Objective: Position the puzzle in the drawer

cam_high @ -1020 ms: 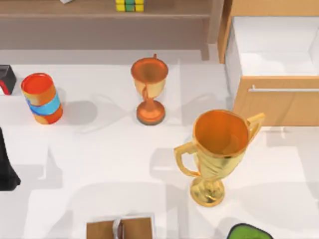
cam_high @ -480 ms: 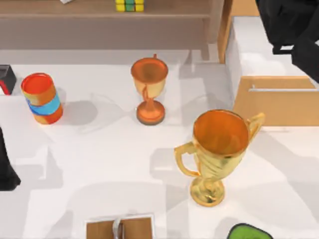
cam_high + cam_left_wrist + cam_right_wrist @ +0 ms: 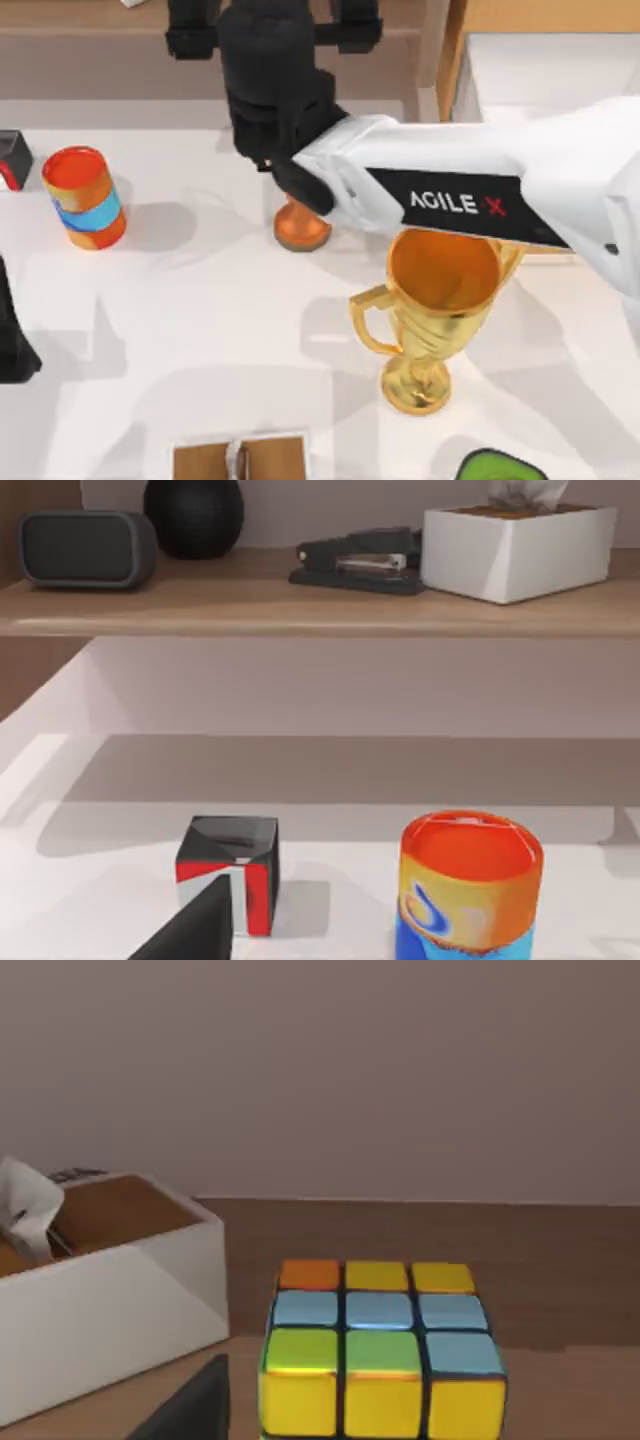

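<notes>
Right wrist view puts the puzzle (image 3: 380, 1350) just ahead of my right hand (image 3: 275, 25), whose grip I cannot tell; nothing lifted, drawer (image 3: 550, 85) waiting.

Right arm (image 3: 470, 195) stretches across the desk (image 3: 200, 330) from its right edge toward the shelf (image 3: 90, 20) along the far edge, passing over the small trophy (image 3: 300, 228) and just behind the large gold trophy (image 3: 440, 300). Striped can (image 3: 85, 197) stands near the left edge, open desk between it and the trophies. Wooden block (image 3: 240, 458) sits at the near edge. On the shelf, the tissue box (image 3: 100, 1280) stands beside the puzzle (image 3: 375, 1350), small gap between. Drawer (image 3: 530, 75) at the far right corner is open.
</notes>
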